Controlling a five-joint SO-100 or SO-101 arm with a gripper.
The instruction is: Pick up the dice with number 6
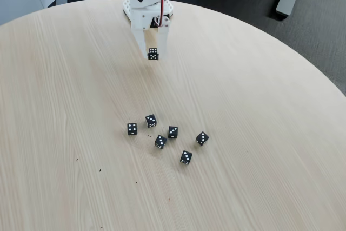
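A small black die with white pips [153, 53] hangs above the table near the arm's base, pinched between the white fingers of my gripper [153, 55]. The face turned to the camera shows two rows of three pips, so this is the dice with number 6. The gripper points down from the white arm [146, 4] at the top centre of the fixed view and is shut on the die.
Several other black dice lie in a loose cluster on the round light-wood table [65, 106], around the die [173, 131] at its middle. The table's curved edge runs along the upper right, with dark floor beyond it.
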